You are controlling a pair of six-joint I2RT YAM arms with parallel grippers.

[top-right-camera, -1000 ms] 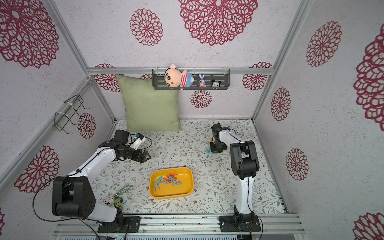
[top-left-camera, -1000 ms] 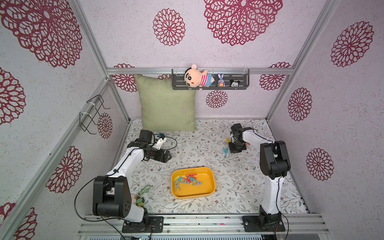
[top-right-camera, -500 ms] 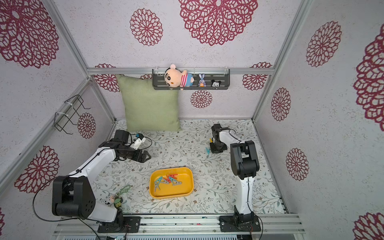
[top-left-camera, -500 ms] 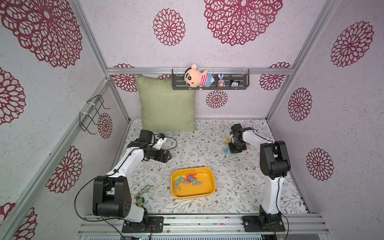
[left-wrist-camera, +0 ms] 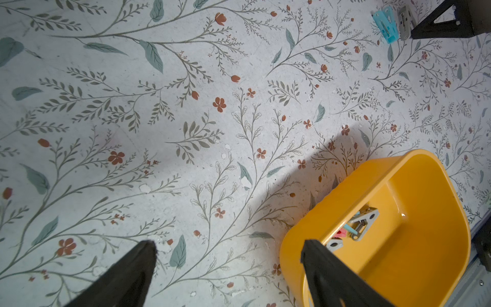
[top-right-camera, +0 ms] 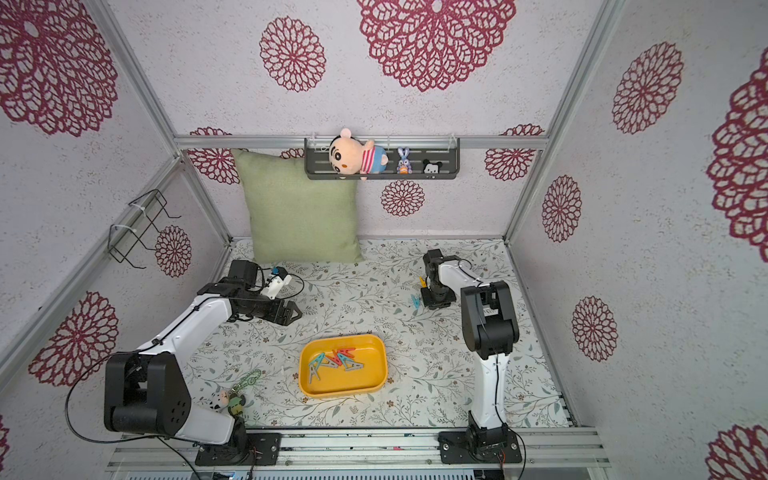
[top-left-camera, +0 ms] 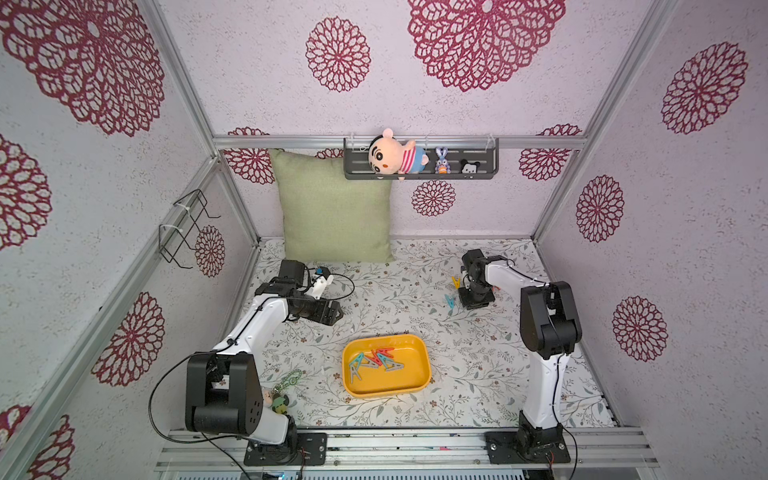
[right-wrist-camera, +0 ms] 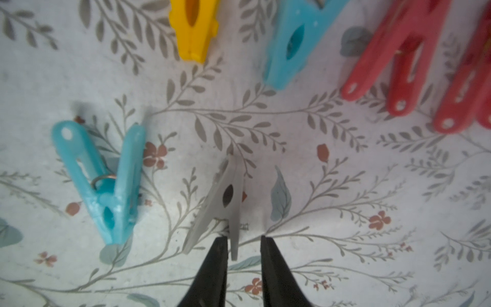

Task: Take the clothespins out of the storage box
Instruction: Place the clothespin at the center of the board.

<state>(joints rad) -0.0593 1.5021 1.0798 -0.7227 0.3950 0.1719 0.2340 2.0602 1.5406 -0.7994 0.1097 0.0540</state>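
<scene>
The yellow storage box [top-left-camera: 401,381] [top-right-camera: 358,384] sits near the table's front, with several clothespins [top-left-camera: 376,360] [top-right-camera: 336,361] in it. My right gripper [top-left-camera: 475,299] [right-wrist-camera: 244,242] points down at the far right, its jaws slightly parted. One leg of a grey clothespin [right-wrist-camera: 225,202] lies between them, against one finger, resting on the table. Around it lie teal [right-wrist-camera: 106,180], yellow [right-wrist-camera: 194,29], another teal [right-wrist-camera: 295,45] and red [right-wrist-camera: 398,58] clothespins. My left gripper [top-left-camera: 334,313] [left-wrist-camera: 228,243] hovers wide open and empty, left of the box [left-wrist-camera: 414,239].
A green cushion [top-left-camera: 336,208] leans on the back wall under a dark shelf [top-left-camera: 482,174] with toys. A green-chained keychain charm [top-left-camera: 286,380] lies by the left arm's base. A wire rack [top-left-camera: 183,232] hangs on the left wall.
The right gripper's jaws have parted around the grey clothespin's leg, letting it rest on the table. Both arms have stayed in place.
</scene>
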